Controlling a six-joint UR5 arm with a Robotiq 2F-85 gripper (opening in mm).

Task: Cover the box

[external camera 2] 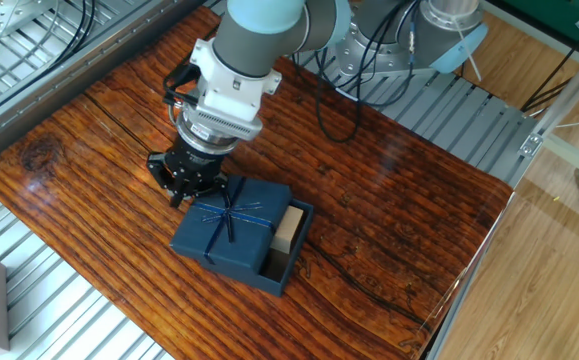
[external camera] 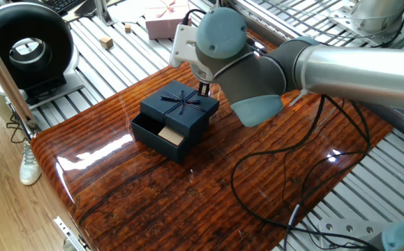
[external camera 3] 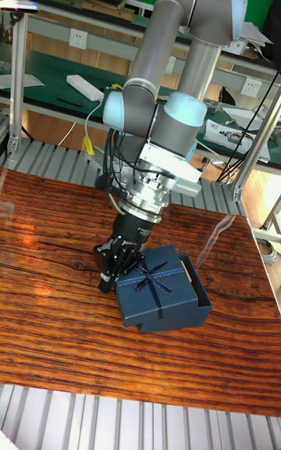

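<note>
The navy box stands near the middle of the wooden table. Its lid with a bow rests on top, shifted sideways, so one side is uncovered and the tan pad shows. From the other fixed view the lid leaves the pad bare on the right. My gripper is low at the lid's upper-left edge, fingers pointing down and close together, holding nothing. In the tall view the gripper stands right beside the lid; contact cannot be told.
A pale pink gift box lies on the slatted metal bench behind the table. A black round device stands at the left and small wooden blocks lie nearby. Black cables trail across the table's right part.
</note>
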